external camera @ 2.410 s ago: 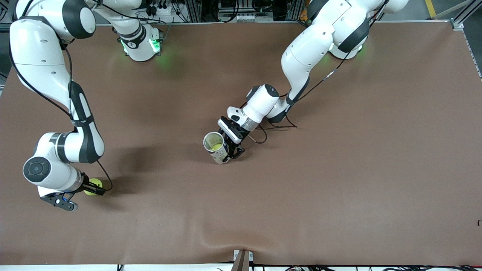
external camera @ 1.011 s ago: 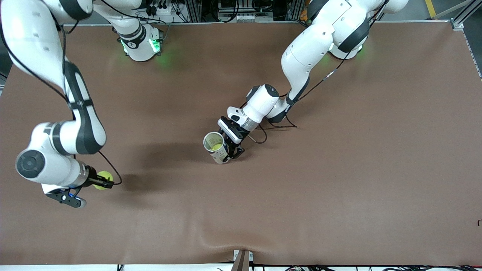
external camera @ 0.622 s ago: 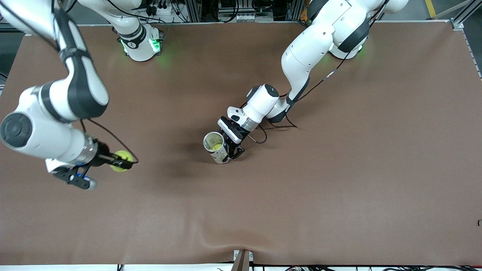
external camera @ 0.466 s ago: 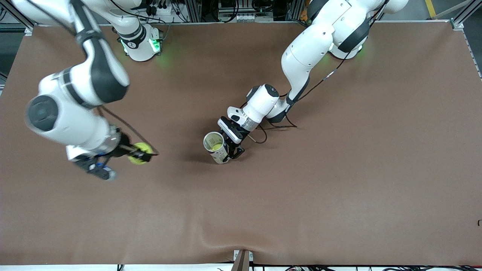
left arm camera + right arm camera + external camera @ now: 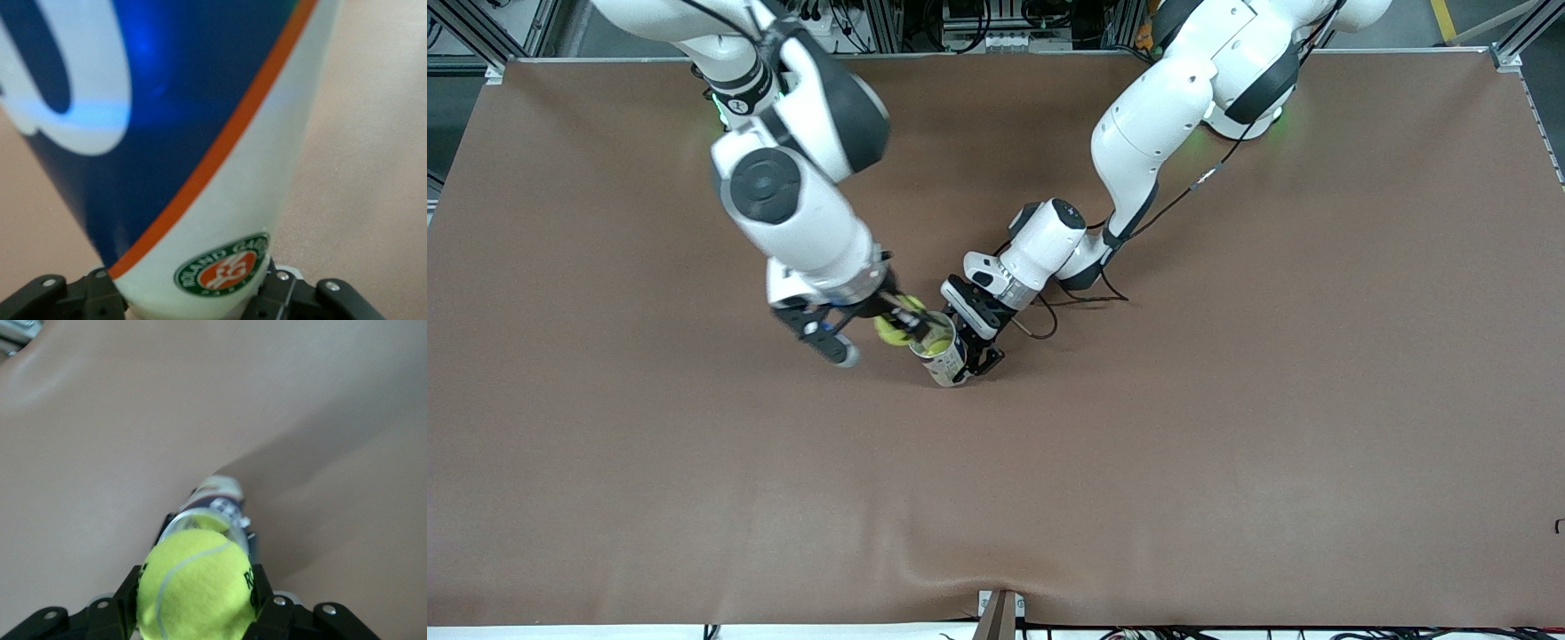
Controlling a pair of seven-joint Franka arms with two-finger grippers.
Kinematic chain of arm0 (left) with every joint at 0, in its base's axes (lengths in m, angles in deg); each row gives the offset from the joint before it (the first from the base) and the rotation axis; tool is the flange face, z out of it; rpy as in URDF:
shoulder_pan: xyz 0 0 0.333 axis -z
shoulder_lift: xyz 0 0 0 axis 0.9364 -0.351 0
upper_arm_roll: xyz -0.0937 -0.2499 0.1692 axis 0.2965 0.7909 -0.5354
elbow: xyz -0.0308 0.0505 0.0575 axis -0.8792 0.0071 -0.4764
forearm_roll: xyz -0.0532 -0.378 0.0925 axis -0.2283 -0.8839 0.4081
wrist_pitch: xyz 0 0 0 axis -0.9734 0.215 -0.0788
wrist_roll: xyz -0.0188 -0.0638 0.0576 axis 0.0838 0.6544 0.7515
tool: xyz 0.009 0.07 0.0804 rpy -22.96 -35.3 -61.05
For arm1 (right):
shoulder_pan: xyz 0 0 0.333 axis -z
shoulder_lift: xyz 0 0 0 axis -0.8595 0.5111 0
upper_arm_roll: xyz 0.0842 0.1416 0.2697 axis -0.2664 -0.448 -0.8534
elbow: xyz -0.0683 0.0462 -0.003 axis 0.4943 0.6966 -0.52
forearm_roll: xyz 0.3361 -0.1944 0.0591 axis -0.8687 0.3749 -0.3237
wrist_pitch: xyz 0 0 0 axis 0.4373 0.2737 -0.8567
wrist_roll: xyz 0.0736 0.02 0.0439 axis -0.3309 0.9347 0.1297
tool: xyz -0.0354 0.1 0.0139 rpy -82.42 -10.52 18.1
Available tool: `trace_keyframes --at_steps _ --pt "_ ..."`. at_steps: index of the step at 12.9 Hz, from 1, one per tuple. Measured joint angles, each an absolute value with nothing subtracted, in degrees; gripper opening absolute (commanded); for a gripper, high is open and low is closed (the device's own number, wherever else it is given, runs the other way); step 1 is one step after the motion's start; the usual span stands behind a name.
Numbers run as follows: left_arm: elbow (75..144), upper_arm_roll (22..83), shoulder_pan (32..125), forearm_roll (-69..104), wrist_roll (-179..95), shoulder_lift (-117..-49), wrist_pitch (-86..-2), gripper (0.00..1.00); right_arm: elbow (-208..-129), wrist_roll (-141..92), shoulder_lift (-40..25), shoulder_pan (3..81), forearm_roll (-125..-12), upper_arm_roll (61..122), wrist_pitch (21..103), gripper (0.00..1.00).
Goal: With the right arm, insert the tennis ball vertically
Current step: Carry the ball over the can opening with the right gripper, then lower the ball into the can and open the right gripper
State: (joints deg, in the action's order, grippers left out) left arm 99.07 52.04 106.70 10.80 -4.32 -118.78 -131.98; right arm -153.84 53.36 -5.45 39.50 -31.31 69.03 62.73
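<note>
Right now the right hand (image 5: 903,322) grips the tennis ball (image 5: 889,327) in the air, just above the open rim of the can (image 5: 941,348). Meanwhile the left hand (image 5: 971,342) clamps that upright can, which stands mid-surface (image 5: 1227,400) with a yellow ball inside.

Yellow-green ball (image 5: 200,583), blue-white-orange can (image 5: 173,147)

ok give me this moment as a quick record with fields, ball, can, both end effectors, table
tennis ball: yellow-green, held just above the can's open mouth, not yet inside
can: upright tube mid-table, another yellow ball visible inside
right end effector: shut on the tennis ball, over the can
left end effector: shut on the can's side, steadying it
table: brown cover
</note>
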Motion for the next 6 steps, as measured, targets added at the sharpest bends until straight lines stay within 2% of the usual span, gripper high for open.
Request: trace_keyframes --at_steps 6 --pt "99.07 52.04 106.7 10.8 -4.32 -118.78 -131.98 0.68 -153.31 55.27 -1.41 37.6 -25.01 69.3 65.15 0.49"
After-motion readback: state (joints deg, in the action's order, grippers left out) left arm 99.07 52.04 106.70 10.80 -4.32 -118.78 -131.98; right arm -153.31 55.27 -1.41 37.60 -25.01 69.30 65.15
